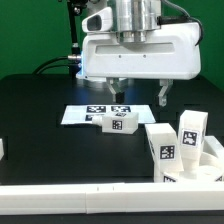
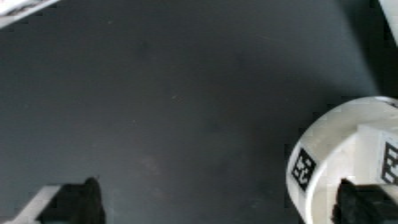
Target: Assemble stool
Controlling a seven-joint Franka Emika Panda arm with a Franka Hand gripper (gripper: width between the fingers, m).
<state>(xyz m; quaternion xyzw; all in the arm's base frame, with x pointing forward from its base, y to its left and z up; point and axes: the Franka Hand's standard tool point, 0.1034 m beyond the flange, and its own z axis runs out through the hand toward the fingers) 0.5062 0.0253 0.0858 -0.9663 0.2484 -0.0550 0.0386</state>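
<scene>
The round white seat (image 1: 120, 122) with black-and-white tags lies on the black table, at the front right among the standing legs. My gripper (image 1: 140, 95) hovers above the table behind it, open and empty. In the wrist view the seat (image 2: 342, 150) shows beside one dark finger (image 2: 365, 205), and the other finger (image 2: 71, 204) stands far off over bare table. The gripper (image 2: 217, 208) has nothing between its jaws. Two chunky white legs (image 1: 160, 147), (image 1: 190, 129), (image 1: 211, 153) with tags stand together at the exterior view's right.
A long white border rail (image 1: 100, 196) runs along the front of the table. A small white piece (image 1: 2, 148) shows at the exterior view's left edge. Dark cables hang behind the arm.
</scene>
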